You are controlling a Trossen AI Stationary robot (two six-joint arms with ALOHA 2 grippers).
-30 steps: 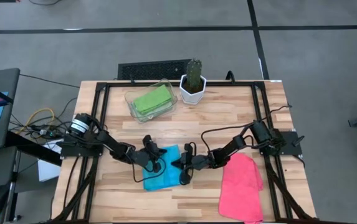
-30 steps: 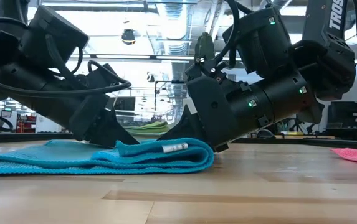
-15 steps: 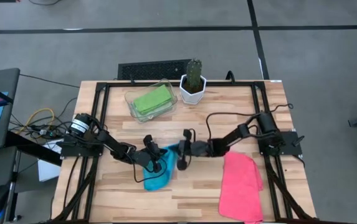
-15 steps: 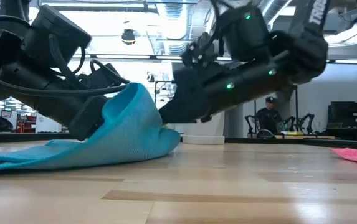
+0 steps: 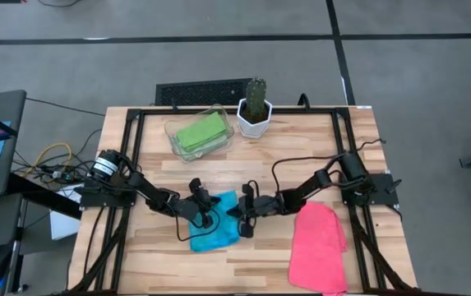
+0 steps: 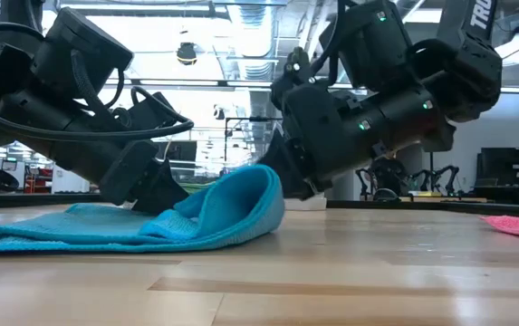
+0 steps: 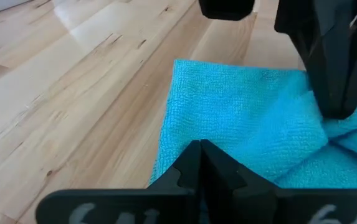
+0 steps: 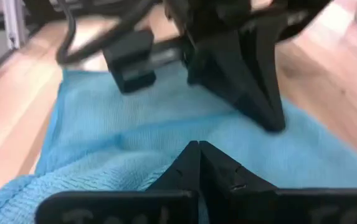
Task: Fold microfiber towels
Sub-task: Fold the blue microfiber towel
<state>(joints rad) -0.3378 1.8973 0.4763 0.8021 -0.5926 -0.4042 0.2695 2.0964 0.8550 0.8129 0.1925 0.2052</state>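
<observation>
A cyan microfiber towel (image 5: pixel 216 228) is lying near the middle of the wooden counter (image 5: pixel 301 156), partly doubled over, with one rounded fold standing up off the wood. It is looking soft, light and limp, so I judge it will sag and slip unless I am taking it by an edge or corner.

My left pincer (image 7: pixel 200 152) is pressing its closed tips down on the cloth, pinning it. My right pincer (image 8: pixel 198 154) is closed on the raised fold from the opposite side, its tips nearly touching.

Just beside my right arm, a hot pink towel (image 5: pixel 318 245) is lying spread out nearly flat. Well apart at the far edge, a clear tray (image 5: pixel 172 131) is holding a folded green towel (image 5: pixel 200 131), next to a cactus in a white pot (image 5: pixel 254 108). Nothing is standing between these and the blue cloth; only my own two arms are crowding each other.
</observation>
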